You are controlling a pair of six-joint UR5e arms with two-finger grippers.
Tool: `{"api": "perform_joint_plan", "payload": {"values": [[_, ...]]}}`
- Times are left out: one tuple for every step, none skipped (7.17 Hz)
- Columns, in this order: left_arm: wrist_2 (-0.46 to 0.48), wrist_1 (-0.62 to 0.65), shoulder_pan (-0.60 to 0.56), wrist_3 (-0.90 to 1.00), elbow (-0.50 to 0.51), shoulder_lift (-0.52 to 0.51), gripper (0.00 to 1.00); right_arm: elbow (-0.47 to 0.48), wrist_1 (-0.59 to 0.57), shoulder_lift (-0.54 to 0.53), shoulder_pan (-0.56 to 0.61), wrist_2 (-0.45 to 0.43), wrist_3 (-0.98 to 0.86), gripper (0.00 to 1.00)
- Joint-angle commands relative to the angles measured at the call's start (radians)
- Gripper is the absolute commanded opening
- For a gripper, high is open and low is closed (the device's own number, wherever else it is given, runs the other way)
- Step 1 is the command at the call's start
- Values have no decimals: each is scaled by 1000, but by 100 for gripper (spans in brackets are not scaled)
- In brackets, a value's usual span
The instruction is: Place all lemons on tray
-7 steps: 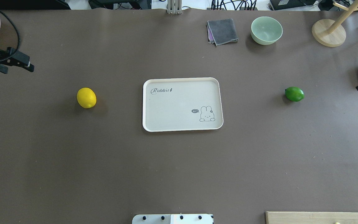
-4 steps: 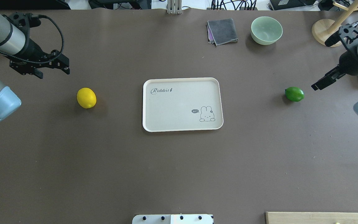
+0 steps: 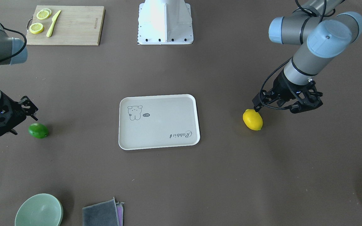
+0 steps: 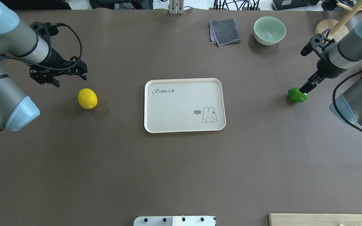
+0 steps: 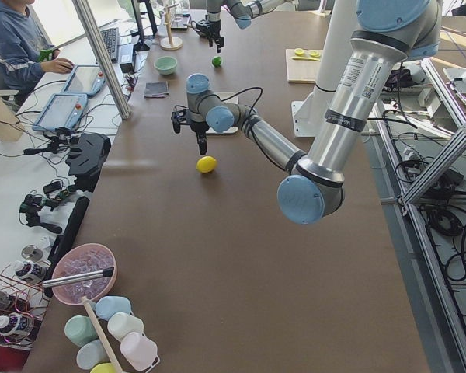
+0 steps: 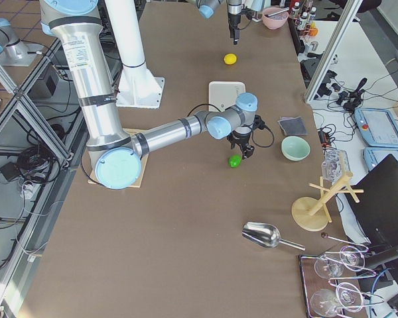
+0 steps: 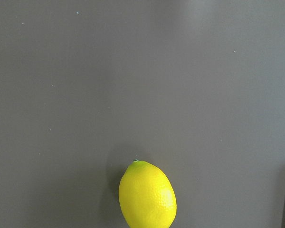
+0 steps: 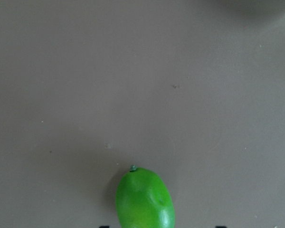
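The yellow lemon (image 4: pixel 87 99) lies on the brown table left of the tray (image 4: pixel 181 103); it also shows in the front view (image 3: pixel 252 119) and the left wrist view (image 7: pixel 147 197). The green lemon (image 4: pixel 297 95) lies right of the tray, and shows too in the right wrist view (image 8: pixel 145 199). The tray holds nothing. My left gripper (image 4: pixel 71 77) is open and empty, just beyond the yellow lemon and apart from it. My right gripper (image 4: pixel 305 89) is open and empty, above the green lemon's far right side.
A pale green bowl (image 4: pixel 269 30), a folded grey cloth (image 4: pixel 225 31) and a wooden stand (image 4: pixel 331 33) sit at the far edge. A cutting board (image 3: pixel 71 28) with lemon slices and a knife lies near the robot base (image 3: pixel 165 22).
Both arms have swung in from the table's sides toward the lemons, the left to the yellow one, the right to the green one. Lemons and tray have not moved.
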Motion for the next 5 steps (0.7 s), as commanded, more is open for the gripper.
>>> {"api": "perform_joint_plan", "payload": {"values": [[18,0,22,-24,-4,-1,97,-56,17,22,-16,6,-3,79],[35,0,25,-30,-5,1,97,-64,18,22,-44,3,2,79],[36,0,34,-33,-5,-1,97,-67,18,22,-47,6,-1,75],[38,0,37,-46,-10,-2,97,-87,18,20,-50,7,-5,72],[38,0,38,-44,-8,-10,97,-100,18,23,-55,6,-5,69]]}}
